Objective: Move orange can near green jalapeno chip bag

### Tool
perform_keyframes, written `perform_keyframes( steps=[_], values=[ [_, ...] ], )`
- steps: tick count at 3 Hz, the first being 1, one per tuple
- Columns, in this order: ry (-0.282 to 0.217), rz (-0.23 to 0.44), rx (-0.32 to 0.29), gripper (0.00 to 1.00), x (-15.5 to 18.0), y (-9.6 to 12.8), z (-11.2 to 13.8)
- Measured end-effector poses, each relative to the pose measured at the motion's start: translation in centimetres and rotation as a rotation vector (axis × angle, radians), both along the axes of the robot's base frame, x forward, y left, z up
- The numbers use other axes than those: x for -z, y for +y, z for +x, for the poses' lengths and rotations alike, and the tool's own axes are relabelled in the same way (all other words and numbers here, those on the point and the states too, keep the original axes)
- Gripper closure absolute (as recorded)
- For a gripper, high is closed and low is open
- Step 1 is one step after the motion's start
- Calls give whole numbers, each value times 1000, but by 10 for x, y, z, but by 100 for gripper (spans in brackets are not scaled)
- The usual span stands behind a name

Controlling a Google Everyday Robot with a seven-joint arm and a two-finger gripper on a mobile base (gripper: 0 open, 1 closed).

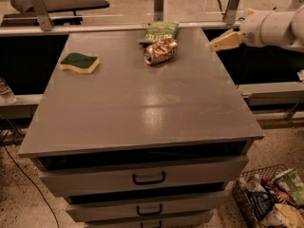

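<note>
Hand (219, 42) hangs at table's (142, 103) right edge (orange can (160, 51) touches bag (161, 31)).

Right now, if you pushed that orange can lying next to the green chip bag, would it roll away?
Probably not cleanly: the orange can lies on its side, but its dented walls should make it wobble. Crumpled like that, it is likely light and squashes easily. The gripper hovers by the right edge of the table, apart from it.

Grey drawer cabinet (142, 103) on speckled floor (14, 208)
</note>
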State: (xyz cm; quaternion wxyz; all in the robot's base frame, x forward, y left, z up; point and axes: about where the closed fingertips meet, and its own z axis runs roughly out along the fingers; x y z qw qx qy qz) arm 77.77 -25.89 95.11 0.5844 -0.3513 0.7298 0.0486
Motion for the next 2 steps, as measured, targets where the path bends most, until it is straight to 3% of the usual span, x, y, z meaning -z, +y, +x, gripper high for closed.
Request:
perform_keyframes(
  steps=[1, 2],
  values=[
    [25, -65, 16, 0, -14, -32, -28],
    [26, -65, 15, 0, -14, -32, -28]
  ],
)
